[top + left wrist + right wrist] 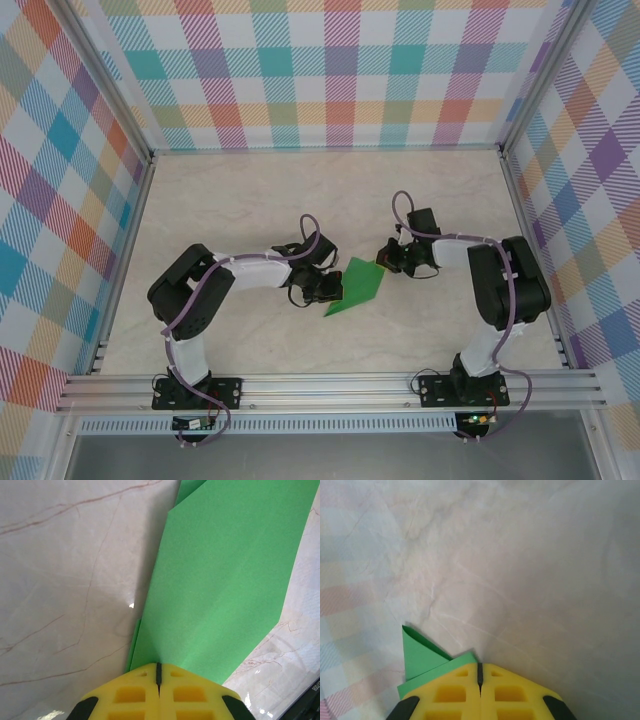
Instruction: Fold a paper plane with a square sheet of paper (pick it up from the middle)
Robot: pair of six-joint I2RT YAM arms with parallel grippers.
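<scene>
Marble-patterned table (240, 200) lies inside plaid walls (340, 70), and we take the near rail (330, 383) as our marker. The square sheet of paper (357, 287) rests on the table beyond the rail, about halfway along it. It is no longer a flat square: we see a slanted, layered shape.

Its long axis runs obliquely from the rail. The end closer to the rail points toward the left arm's side, and the end farther from the rail points toward the right arm's side.

The left gripper (326, 287) meets the sheet's left edge, at its half nearer the rail. In its wrist view the yellow fingers (135, 695) are pressed together, the green layers run into their seam, and we read this as a clamp on the paper.

The right gripper (386, 259) sits at the corner farthest from the rail. Its fingers (510, 695) are likewise closed, with a green corner poking out beside them, so we judge it pinched there too.

Each arm thus holds the end nearest it, and neither has to reach across. We judge that the coming crease depends on the right gripper bringing its corner inward over the sheet. We cannot tell how deep either bite goes.
</scene>
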